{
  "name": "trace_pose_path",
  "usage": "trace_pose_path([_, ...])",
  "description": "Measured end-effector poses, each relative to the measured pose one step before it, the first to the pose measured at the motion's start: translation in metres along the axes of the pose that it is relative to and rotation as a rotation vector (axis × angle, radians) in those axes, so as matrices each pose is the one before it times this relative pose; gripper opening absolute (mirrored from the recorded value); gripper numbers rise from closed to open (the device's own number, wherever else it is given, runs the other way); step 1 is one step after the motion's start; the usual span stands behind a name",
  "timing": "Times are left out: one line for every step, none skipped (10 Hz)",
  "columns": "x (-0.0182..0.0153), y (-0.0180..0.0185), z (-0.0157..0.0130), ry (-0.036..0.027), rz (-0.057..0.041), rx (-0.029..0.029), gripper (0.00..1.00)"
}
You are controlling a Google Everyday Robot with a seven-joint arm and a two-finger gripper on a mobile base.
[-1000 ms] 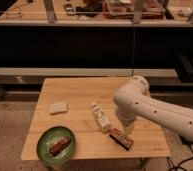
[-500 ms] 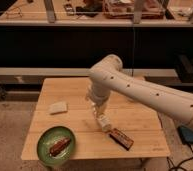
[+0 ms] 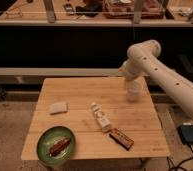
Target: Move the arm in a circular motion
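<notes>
The cream-white arm (image 3: pixel 162 75) with small dark dots comes in from the right edge and bends at a rounded joint (image 3: pixel 144 52) above the table's far right part. Its beige tip, the gripper (image 3: pixel 134 91), hangs down over the far right of the wooden table (image 3: pixel 80 90). It is apart from all the objects on the table and nothing shows in it.
On the table lie a white bottle (image 3: pixel 100 117) on its side, a brown snack bar (image 3: pixel 121 138), a pale sponge (image 3: pixel 58 107) and a green plate (image 3: pixel 42 146) holding a brown item. A dark shelf unit (image 3: pixel 65 45) stands behind. A dark box (image 3: pixel 191 134) lies on the floor at right.
The arm's joint has swung from over the table's middle toward the back right. The gripper moved away from the bottle to the far right part of the table. The objects have not moved.
</notes>
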Motion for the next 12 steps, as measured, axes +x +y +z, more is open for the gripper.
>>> trace_pose_path([0.03141,0.00847,-0.00105,0.03342,0.05999,-0.00032,0.65])
trace_pose_path([0.03114,0.01272,-0.00108,0.03330,0.06667,-0.00896,0.65])
trace_pose_path([0.02591,0.01733,0.00159,0.03203,0.05612,-0.02022,0.65])
trace_pose_path([0.01722,0.02307,0.00419,0.02840,0.04386,-0.03172,0.65])
trace_pose_path([0.00465,0.02092,0.00370,0.01569,0.01991,-0.02997,0.65])
trace_pose_path([0.00152,0.02000,0.00331,0.01881,0.00923,-0.02768,0.65])
trace_pose_path([-0.00300,0.03115,0.00286,0.02513,0.00071,-0.03907,0.65])
trace_pose_path([-0.00481,0.02341,-0.00062,0.02143,-0.00521,-0.02242,0.65])
trace_pose_path([-0.00579,0.01726,-0.00218,0.01943,-0.00947,-0.01548,0.65])
trace_pose_path([-0.01243,0.01920,-0.00525,0.02016,-0.02398,-0.01435,0.65])
trace_pose_path([-0.01933,0.01602,-0.01026,0.01065,-0.04333,-0.00495,0.65])
trace_pose_path([-0.02107,0.00966,-0.00914,-0.00604,-0.04611,-0.00241,0.65])
